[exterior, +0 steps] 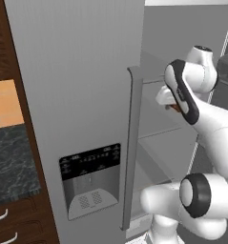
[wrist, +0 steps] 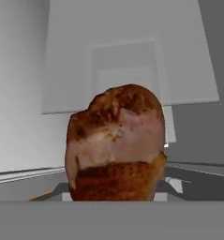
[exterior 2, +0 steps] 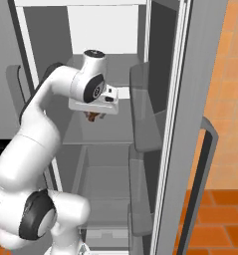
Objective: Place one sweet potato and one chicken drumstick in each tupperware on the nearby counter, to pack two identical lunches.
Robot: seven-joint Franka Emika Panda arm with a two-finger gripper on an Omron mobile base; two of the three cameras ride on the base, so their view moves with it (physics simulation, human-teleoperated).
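The dark marbled surface [exterior: 10, 162] lies far left; inside the open fridge [exterior 2: 115, 149], the end effector [exterior 2: 94, 116] pinches a chicken drumstick [wrist: 115, 145].

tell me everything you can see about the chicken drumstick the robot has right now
The chicken drumstick looks like roasted meat: reddish-brown, crisp-looking skin with a paler pinkish band across its bulbous end. The hand view looks straight onto that rounded end from close up; the bone stub is hidden. From the right base view it shows as a small brown lump at the hand, inside the open fridge, above a shelf and apparently not resting on it.
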